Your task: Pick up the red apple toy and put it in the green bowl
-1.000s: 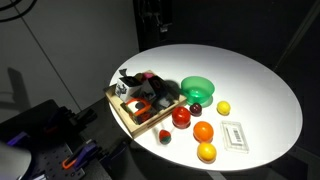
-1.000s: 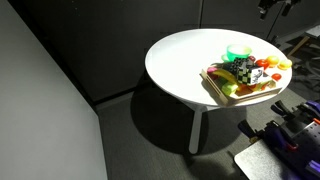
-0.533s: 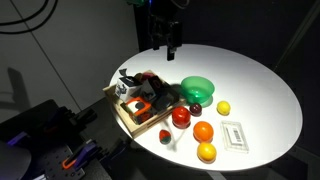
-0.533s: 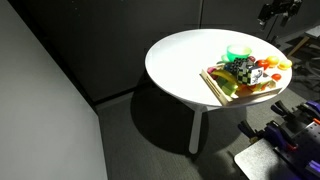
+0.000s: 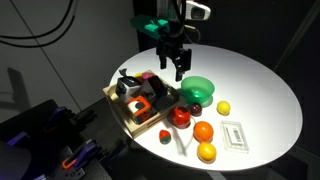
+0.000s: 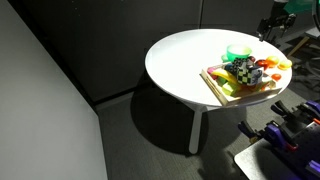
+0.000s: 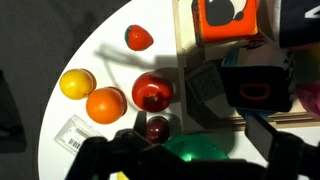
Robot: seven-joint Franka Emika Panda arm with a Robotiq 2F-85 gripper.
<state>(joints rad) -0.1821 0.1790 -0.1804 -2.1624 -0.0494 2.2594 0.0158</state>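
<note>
The red apple toy (image 5: pixel 181 116) lies on the white table beside the wooden tray; in the wrist view (image 7: pixel 152 92) it is glossy and round. The green bowl (image 5: pixel 198 88) stands just behind it and shows at the bottom of the wrist view (image 7: pixel 195 150) and in an exterior view (image 6: pixel 238 52). My gripper (image 5: pixel 178 68) hangs open and empty in the air above the gap between tray and bowl, well above the apple. It also shows in an exterior view (image 6: pixel 275 22). In the wrist view its dark fingers (image 7: pixel 195 165) frame the bowl.
A wooden tray (image 5: pixel 128 118) with toy blocks sits beside the apple. A small dark red ball (image 5: pixel 195 107), an orange ball (image 5: pixel 204 131), two yellow fruits (image 5: pixel 206 152) (image 5: pixel 223 107), a small red strawberry piece (image 5: pixel 165 135) and a white card (image 5: pixel 233 134) lie near the table's front edge.
The arm has come down from the far top of the view and forward over the table, now hanging near the bowl and tray. The objects have not moved.
</note>
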